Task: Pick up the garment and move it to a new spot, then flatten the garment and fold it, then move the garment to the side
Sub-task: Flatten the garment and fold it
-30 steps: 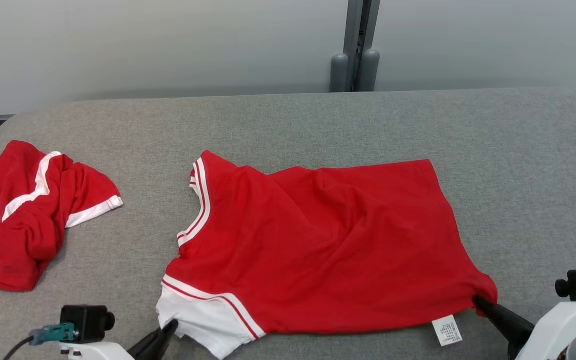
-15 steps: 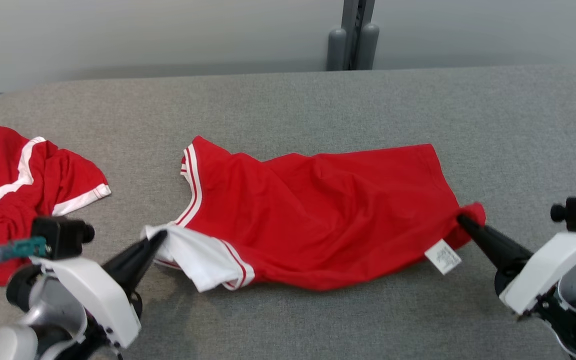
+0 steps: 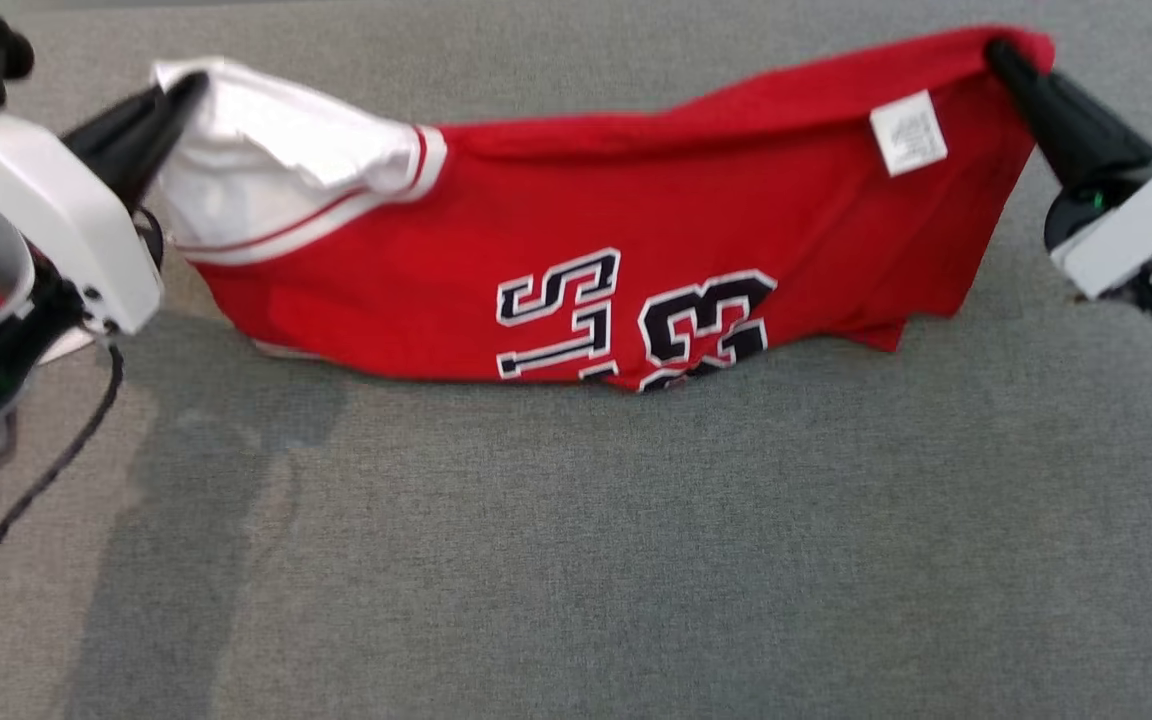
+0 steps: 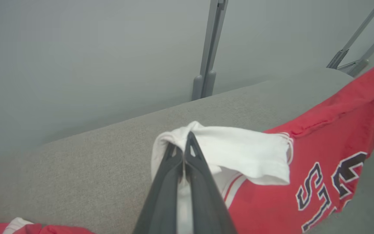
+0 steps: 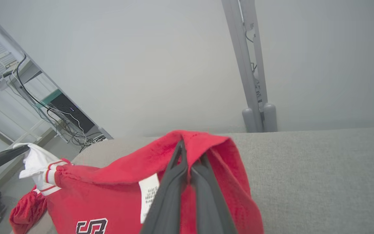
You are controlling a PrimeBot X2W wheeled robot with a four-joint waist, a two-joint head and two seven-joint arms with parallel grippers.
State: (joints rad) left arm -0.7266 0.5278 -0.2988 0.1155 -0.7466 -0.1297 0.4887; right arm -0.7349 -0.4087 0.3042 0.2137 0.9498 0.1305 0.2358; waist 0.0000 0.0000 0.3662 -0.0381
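Left gripper (image 3: 188, 88) clenched on jersey (image 3: 556, 190) sleeve, right gripper (image 3: 998, 52) on its hem. Right wrist view adds a second red garment (image 5: 27, 209) — grey fabric table (image 3: 576, 560), grey wall (image 4: 76, 65).

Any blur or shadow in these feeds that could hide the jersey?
Head view: slight motion blur on the jersey; a soft shadow on the table at lower left, not on the cloth. Left wrist view: sharp, even light, no glare. Right wrist view: sharp too; the pole leans, likely lens skew.
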